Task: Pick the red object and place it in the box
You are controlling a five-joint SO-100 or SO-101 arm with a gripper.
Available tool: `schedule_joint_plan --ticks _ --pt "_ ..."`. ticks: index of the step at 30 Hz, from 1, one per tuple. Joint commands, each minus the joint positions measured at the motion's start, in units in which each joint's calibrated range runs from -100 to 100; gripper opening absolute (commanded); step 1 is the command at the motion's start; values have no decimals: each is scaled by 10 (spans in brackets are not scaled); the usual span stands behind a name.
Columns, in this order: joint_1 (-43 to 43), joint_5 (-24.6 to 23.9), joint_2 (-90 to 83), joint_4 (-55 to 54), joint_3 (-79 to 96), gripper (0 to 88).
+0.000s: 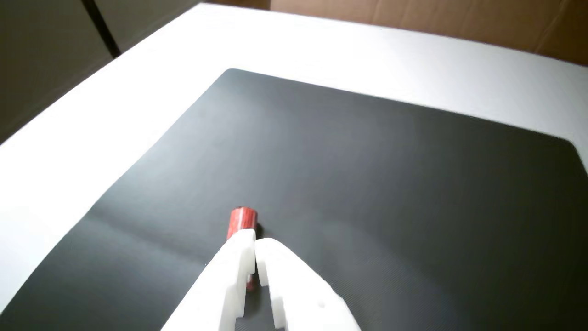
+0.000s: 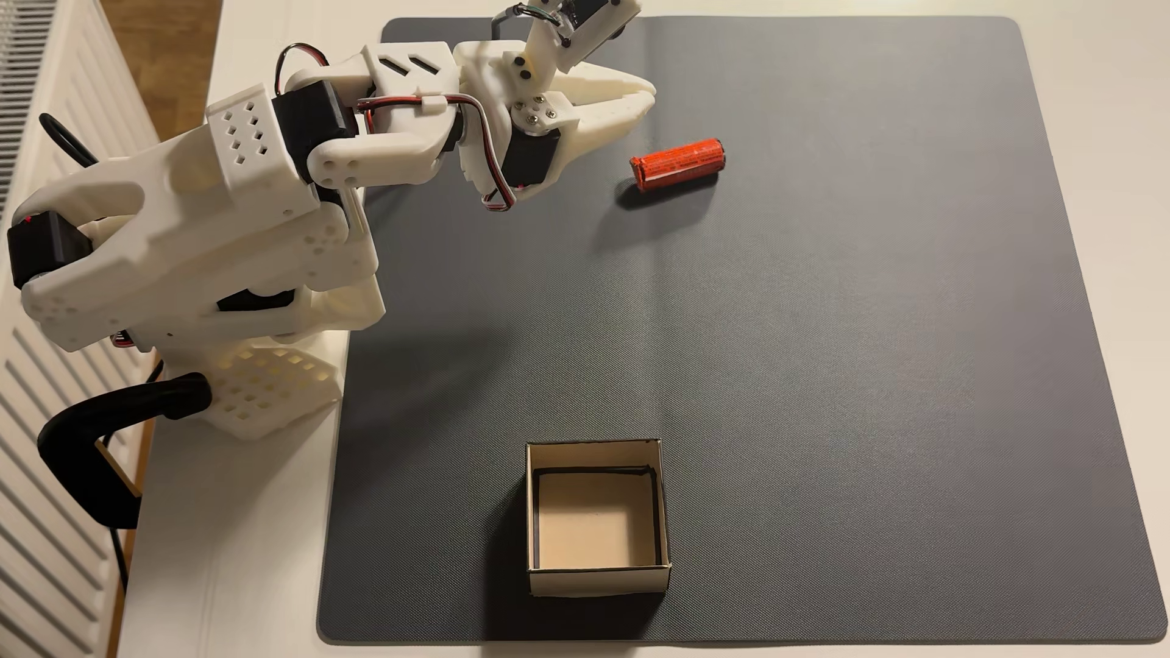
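Note:
The red object (image 2: 677, 164), a short orange-red cylinder with dark print, lies on its side on the dark mat (image 2: 823, 379), in the upper middle of the fixed view. My white gripper (image 2: 651, 95) hovers just up and left of it, fingers together and holding nothing. In the wrist view the red object (image 1: 242, 220) pokes out past the shut gripper (image 1: 255, 241), and a sliver of red shows through the narrow slit between the fingers. The box (image 2: 595, 582), square, open-topped cardboard, stands empty near the mat's lower edge, far from the gripper.
The arm's base (image 2: 266, 386) is clamped at the white table's left edge, next to a radiator (image 2: 38, 443). A brown cardboard sheet (image 1: 436, 18) stands beyond the table in the wrist view. The mat's whole right side is bare.

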Motion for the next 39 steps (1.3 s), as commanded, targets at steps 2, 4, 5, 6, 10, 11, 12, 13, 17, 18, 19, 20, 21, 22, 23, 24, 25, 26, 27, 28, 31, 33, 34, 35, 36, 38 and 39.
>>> schedule_joint_plan --ticks 2,4,5,6,10,11,12,13,17,18,19,20,21,22,23,24,25,26,27,28,31,33,34,35,36,38,39 --pt "-23 3 53 -1 -2 9" --pt "-30 3 86 -4 -18 9" --pt "-33 4 103 -4 -29 9" --pt "-36 4 122 -5 -42 9" --pt "-46 4 217 -67 -78 10" --pt "-49 4 247 -90 -85 10" --pt "-50 4 279 -112 -94 11" --pt "-51 4 310 -130 -105 13" --pt "-63 3 444 -186 -166 106" --pt "-68 3 477 -193 -184 131" --pt "-72 1 508 -200 -201 153" --pt "-74 0 535 -204 -217 169" --pt "-75 -1 559 -208 -232 183" --pt "-75 -1 583 -215 -246 194" --pt "-74 -1 600 -220 -258 202" --pt "-73 -1 617 -228 -267 207" --pt "-71 -1 633 -239 -273 211" --pt "-70 -1 648 -251 -278 211" --pt "-69 -1 660 -264 -279 212" --pt "-65 -1 673 -278 -280 212" --pt "-51 -1 717 -318 -278 212" --pt "-49 -1 747 -339 -276 212" --pt "-49 -1 761 -349 -276 216" --pt "-49 -1 774 -359 -276 223" --pt "-49 -1 787 -370 -276 229" --pt "-49 -1 809 -389 -276 238" --pt "-49 -1 819 -399 -276 237"
